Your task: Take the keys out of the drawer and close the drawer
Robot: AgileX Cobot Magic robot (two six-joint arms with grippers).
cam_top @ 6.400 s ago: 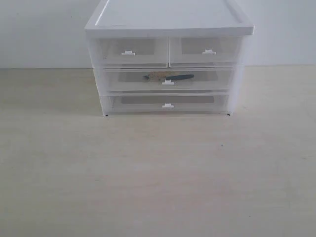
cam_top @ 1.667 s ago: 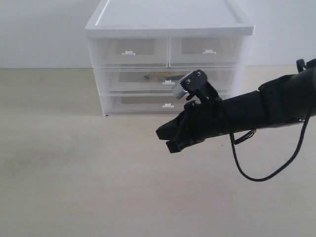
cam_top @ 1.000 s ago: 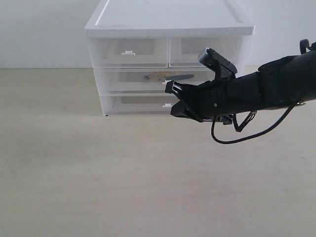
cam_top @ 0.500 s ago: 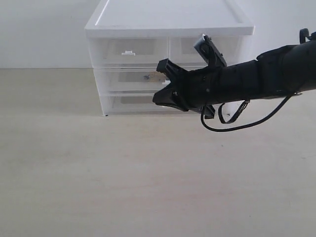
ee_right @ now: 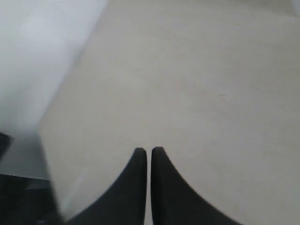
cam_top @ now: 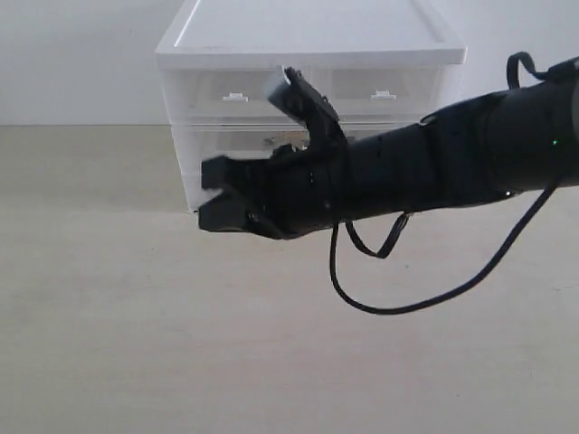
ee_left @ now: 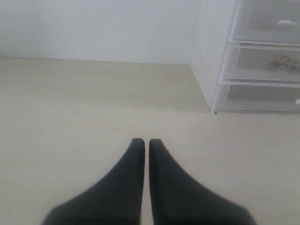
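Note:
The keys [ee_left: 282, 61] lie inside the middle drawer [ee_left: 255, 70] of the white cabinet [cam_top: 308, 36]; through its translucent front they show as a gold bunch. That drawer is pushed in. In the exterior view only a speck of the keys [cam_top: 270, 141] shows above my right arm, which crosses most of the drawer [cam_top: 226, 145]. My right gripper [cam_top: 211, 194] hangs in front of the cabinet's left end, shut and empty [ee_right: 149, 150]. My left gripper [ee_left: 143, 140] is shut and empty over the table, well short of the cabinet.
Two half-width top drawers [cam_top: 237, 92] and the lowest wide drawer [ee_left: 262, 96] are pushed in. A black cable [cam_top: 362, 298] loops below the right arm. The right wrist view shows the table's edge [ee_right: 47, 154] and a pale wall beyond it.
The right arm has swung left and nearer across the cabinet's front, its gripper passing from the middle drawer's handle to the cabinet's left end. The drawers and keys have not moved.

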